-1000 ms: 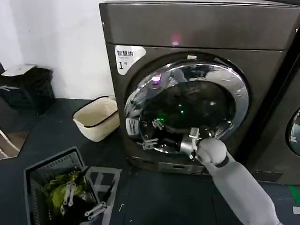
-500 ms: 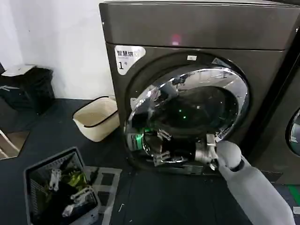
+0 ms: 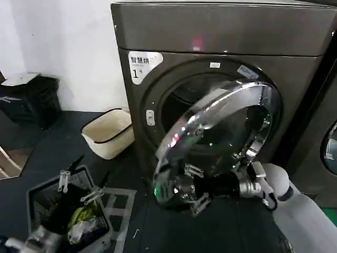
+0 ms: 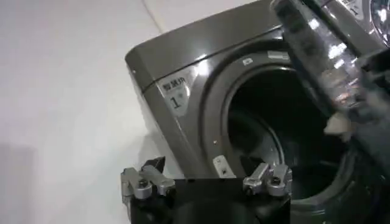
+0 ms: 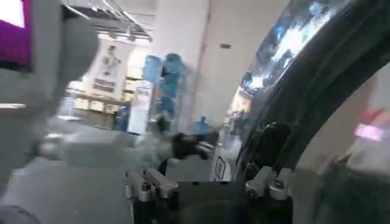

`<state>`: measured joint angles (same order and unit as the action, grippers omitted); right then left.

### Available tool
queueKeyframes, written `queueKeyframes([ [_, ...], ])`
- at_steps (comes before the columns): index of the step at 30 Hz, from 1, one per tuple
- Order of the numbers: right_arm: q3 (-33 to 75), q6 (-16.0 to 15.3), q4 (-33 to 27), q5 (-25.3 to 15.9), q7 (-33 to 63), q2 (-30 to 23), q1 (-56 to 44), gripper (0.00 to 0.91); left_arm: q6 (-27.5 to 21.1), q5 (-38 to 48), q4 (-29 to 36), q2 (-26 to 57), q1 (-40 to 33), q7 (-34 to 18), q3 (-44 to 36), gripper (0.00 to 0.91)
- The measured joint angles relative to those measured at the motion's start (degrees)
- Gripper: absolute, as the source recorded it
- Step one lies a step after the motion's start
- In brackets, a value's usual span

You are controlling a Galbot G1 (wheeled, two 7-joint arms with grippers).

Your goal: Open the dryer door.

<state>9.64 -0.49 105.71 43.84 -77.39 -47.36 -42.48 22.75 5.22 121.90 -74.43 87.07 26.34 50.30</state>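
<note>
Right gripper (image 3: 196, 191) at the lower rim of the dryer door (image 3: 221, 137), swung partly clear of the dryer (image 3: 221, 31) mouth, fingers' state unclear; left gripper (image 4: 206, 182) parked low, fingers wide, holding nothing.

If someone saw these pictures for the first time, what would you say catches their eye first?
Most striking is the dryer door, its shiny chrome rim swung well out from the dryer and baring the dark drum opening. The right gripper is at the door's lower edge, at the end of a pale grey arm. At lower left, the left gripper hangs over a dark basket of clothing.
</note>
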Motion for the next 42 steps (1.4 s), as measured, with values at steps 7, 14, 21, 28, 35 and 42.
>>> queueKeyframes([
  [7,3.2,2.0,0.2,0.9,-5.0,1.7,-3.2,0.907,-0.3,0.1,-3.9,4.4,-4.4,0.4,-4.1,0.907],
  [14,9.1,2.0,-0.6,1.3,-6.3,2.0,-6.9,0.907,-1.1,1.1,-7.5,7.5,-9.7,1.8,-8.9,0.907],
  [21,18.1,2.0,-3.3,2.8,-6.3,3.6,-10.4,0.907,-1.9,2.2,-10.7,9.5,-16.1,3.4,-14.3,0.907],
  [28,27.1,3.6,-3.7,3.3,-6.2,6.1,-16.6,0.907,-2.3,2.0,-13.8,9.3,-22.3,4.3,-21.7,0.907],
  [35,40.4,6.5,-2.9,4.4,-6.0,5.3,-28.5,0.907,-1.9,0.3,-14.8,7.9,-26.0,4.3,-29.6,0.907],
  [42,56.0,10.7,-0.7,7.2,-3.2,1.9,-43.9,0.907,-1.7,1.2,-15.1,5.8,-28.4,4.2,-35.7,0.907],
])
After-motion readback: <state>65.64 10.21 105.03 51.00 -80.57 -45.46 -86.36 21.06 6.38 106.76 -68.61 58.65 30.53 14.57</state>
